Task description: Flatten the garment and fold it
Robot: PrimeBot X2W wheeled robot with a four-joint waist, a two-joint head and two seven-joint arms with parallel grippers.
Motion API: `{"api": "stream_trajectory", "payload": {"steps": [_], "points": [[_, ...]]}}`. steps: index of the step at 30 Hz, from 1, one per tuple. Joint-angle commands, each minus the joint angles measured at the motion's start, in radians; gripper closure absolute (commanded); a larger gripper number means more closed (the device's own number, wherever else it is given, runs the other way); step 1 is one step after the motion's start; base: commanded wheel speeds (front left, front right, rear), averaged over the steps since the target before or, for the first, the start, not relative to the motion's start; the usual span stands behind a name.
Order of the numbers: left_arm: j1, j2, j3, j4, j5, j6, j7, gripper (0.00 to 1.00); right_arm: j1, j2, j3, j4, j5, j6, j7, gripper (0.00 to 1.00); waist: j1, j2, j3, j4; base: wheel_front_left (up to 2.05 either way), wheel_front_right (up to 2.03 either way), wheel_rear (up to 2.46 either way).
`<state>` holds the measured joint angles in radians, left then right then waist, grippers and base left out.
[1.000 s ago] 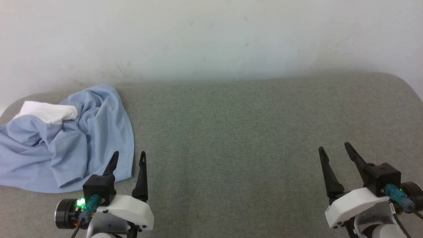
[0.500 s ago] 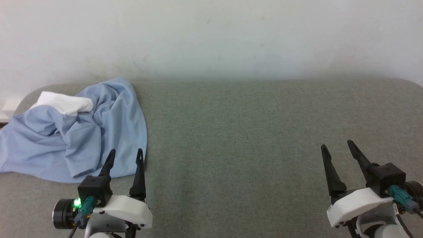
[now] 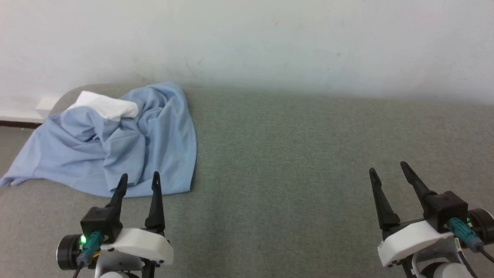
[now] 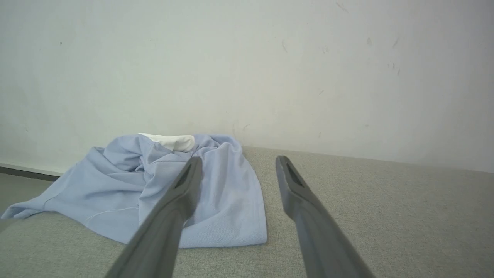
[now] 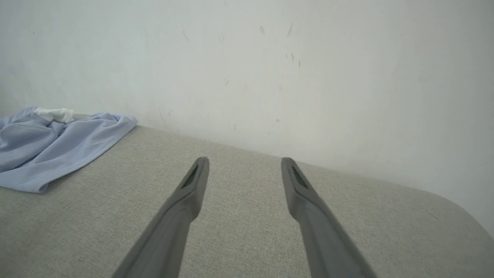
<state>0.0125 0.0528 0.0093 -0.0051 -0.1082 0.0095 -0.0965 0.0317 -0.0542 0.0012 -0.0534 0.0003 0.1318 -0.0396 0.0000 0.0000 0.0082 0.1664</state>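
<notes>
The garment (image 3: 115, 143) is a light blue shirt lying crumpled in a heap at the far left of the grey table, with a white part (image 3: 106, 106) showing at its back. My left gripper (image 3: 139, 178) hovers open just in front of its near hem, its fingertips over the cloth's edge, holding nothing. The left wrist view has the garment (image 4: 146, 189) behind the left finger (image 4: 181, 193). My right gripper (image 3: 386, 170) stands open and empty at the lower right, far from the shirt. The garment (image 5: 50, 143) lies at the far left of the right wrist view.
The grey fabric-covered table (image 3: 293, 154) stretches wide to the right of the shirt, with rounded corners. A pale wall (image 3: 247, 38) rises directly behind its far edge. A dark strip of floor edge (image 3: 15, 124) lies beyond the left corner.
The head camera has turned left, so the shirt sits further right and higher in view. Both grippers stay open; the left one still hovers near the shirt's near hem.
</notes>
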Motion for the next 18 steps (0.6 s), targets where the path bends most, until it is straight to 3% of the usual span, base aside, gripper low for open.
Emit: {"api": "stream_trajectory", "payload": {"steps": [1,18], "points": [[-0.013,-0.001,0.007,-0.001,-0.011,0.005,-0.011,0.0,0.01,0.002,0.001,-0.01,-0.005,0.0,-0.005,0.0,0.0,0.0,0.0,0.026,0.0,0.0,0.0],[-0.012,-0.001,0.023,0.003,-0.059,0.0,-0.046,0.0,0.021,0.002,0.012,-0.04,-0.001,-0.001,-0.006,0.0,0.0,0.0,0.002,0.152,0.0,0.0,0.0]]}}
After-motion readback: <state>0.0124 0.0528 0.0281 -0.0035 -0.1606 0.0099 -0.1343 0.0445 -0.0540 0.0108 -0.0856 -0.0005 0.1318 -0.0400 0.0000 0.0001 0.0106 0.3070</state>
